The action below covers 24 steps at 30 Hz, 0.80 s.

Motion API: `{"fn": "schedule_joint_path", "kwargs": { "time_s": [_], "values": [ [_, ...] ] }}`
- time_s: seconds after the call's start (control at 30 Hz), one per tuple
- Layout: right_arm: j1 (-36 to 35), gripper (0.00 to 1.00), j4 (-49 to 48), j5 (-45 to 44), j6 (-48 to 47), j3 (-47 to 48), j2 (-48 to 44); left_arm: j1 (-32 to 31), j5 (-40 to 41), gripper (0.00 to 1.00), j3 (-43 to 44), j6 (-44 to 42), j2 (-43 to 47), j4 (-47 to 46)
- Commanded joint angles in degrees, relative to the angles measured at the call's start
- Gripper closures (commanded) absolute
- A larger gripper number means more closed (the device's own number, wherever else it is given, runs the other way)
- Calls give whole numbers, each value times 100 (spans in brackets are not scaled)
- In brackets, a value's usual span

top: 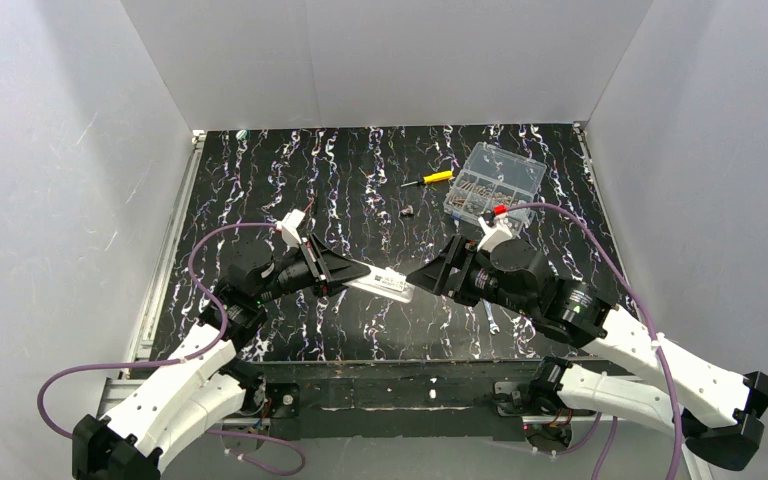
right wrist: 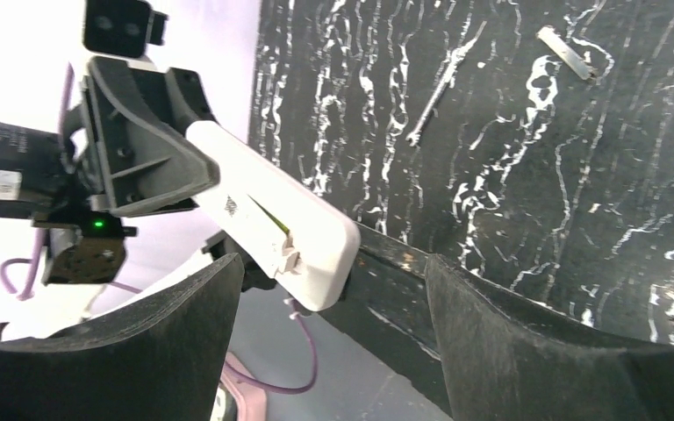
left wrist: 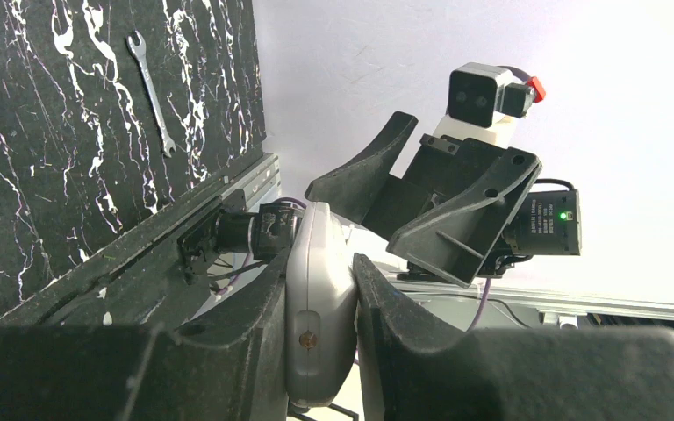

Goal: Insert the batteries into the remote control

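The white remote control (top: 380,282) hangs above the middle of the table, with my left gripper (top: 352,272) shut on one end. In the left wrist view its grey-white edge (left wrist: 320,307) is pinched between both pads. My right gripper (top: 422,278) faces the free end with its jaws open. In the right wrist view that end (right wrist: 316,250) sits just ahead of the wide gap of the right gripper (right wrist: 333,324) and touches neither finger. A thin green strip (right wrist: 274,219) shows in the remote's slot; I cannot tell if it is one of the batteries. No loose batteries show.
A clear compartment box of screws (top: 493,181) stands at the back right, with a yellow screwdriver (top: 428,179) and a small dark piece (top: 409,211) to its left. A small wrench (top: 492,320) lies under the right arm. A white-silver stick (right wrist: 570,53) lies on the mat.
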State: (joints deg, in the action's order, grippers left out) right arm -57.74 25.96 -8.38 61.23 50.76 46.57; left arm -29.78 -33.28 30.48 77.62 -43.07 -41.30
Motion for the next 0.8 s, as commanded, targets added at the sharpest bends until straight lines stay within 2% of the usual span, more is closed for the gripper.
{"fn": "schedule_joint_path", "kwargs": {
  "time_s": [0.0,0.5,0.77],
  "values": [
    [56,16,-891,118,485,-262,-271,-4,-202,100,101,42,31,-451],
    [261,16,-1587,771,636,-669,-138,3,-223,100,186,35,13,-440],
    [300,22,-1727,1071,636,-742,-20,-1,-222,100,207,36,2,-423]
  ]
}}
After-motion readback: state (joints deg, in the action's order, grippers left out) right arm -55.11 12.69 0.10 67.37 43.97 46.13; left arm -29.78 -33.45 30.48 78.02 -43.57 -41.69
